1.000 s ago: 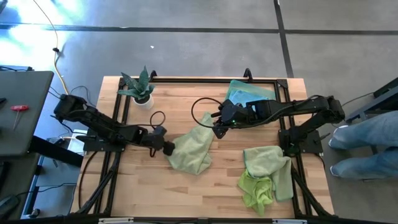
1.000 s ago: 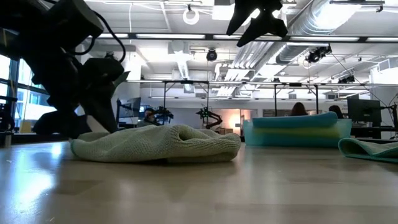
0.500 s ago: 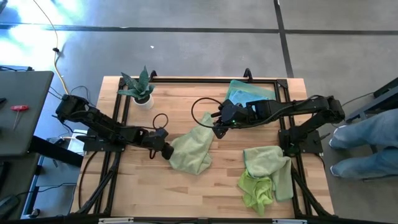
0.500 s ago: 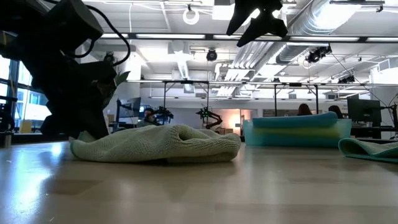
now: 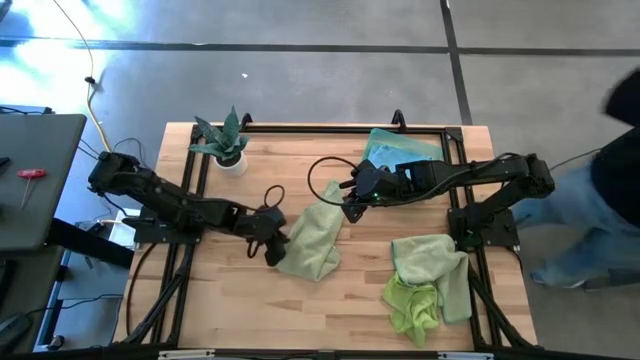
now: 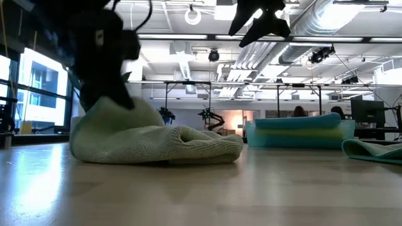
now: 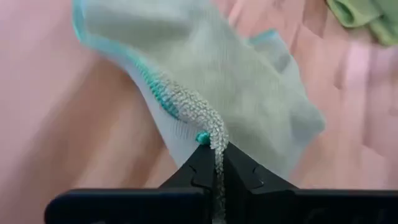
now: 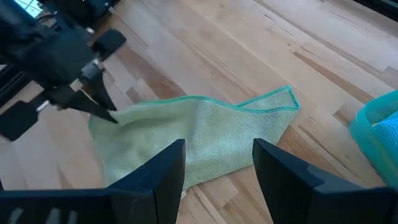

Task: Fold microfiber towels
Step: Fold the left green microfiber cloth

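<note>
A pale sage green microfiber towel [image 5: 312, 238] lies crumpled at the middle of the table. My left gripper [image 5: 274, 247] is shut on its left edge, which is raised off the wood [image 6: 112, 116]. My right gripper [image 5: 349, 203] hangs open high above the towel's far end, touching nothing, with its fingers [image 8: 160, 172] apart. Folded blue towels [image 5: 398, 150] are in a teal see-through bin at the far right. A loose heap of green towels [image 5: 430, 280] lies at the near right. My left gripper pinches the towel's teal-stitched edge [image 7: 210, 138] between its two fingers, near a corner [image 8: 115, 118]. One layer or several, I cannot tell. The fingers come slanting down from the table's left. The held edge is lifted; the rest of the towel [image 6: 188, 147] lies on the table.
A small spiky plant in a white pot [image 5: 226, 143] stands at the far left. A black frame [image 5: 300, 129] runs around the table. A person [image 5: 610, 210] stands beyond the right edge. Bare wood lies along the near edge [image 5: 300, 310].
My left gripper has shut on the towel's left edge, rolled about its own axis, and risen while moving a little toward the table's right. That edge has come up off the table and bunched toward the middle; the rest of the towel has stayed put.
</note>
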Motion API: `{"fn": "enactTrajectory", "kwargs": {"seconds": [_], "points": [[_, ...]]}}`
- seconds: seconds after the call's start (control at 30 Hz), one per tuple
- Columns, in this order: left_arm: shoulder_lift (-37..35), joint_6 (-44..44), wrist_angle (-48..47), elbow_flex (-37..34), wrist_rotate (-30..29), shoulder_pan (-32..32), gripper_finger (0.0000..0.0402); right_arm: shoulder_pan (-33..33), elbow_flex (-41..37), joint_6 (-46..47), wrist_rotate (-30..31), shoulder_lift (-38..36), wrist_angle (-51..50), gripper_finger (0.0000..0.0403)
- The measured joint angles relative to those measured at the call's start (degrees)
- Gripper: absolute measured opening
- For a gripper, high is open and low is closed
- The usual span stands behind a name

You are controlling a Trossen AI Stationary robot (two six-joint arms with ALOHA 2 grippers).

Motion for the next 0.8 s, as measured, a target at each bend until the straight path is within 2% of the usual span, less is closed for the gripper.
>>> {"fn": "enactTrajectory", "kwargs": {"seconds": [0.07,0.2,0.33,0.53,0.7,0.8], "points": [[0.0,4.21,-6.55,4.78,-3.36,0.02,0.0003,0.0,0.0,-0.57,0.59,0.0,0.63,0.0179],[0.0,9.87,-15.97,14.48,-9.28,0.52,0.0002,-0.02,-0.01,-1.95,6.65,-0.02,3.27,0.0179],[-0.02,9.63,-19.25,22.94,-9.34,1.58,0.0001,-0.05,0.0,-1.51,7.28,-0.02,4.19,0.0179],[-0.02,12.53,-22.93,32.12,-12.83,1.44,0.0001,-0.34,0.0,-4.62,7.89,-0.02,6.91,0.0179],[-0.02,12.55,-33.98,39.7,-12.55,1.51,0.0,-0.84,0.0,-9.05,8.33,-0.02,8.39,0.0179],[-0.02,12.55,-41.64,44.68,-12.38,1.44,0.0,-1.41,0.0,-8.08,7.85,-0.02,9.95,0.0179]]}}
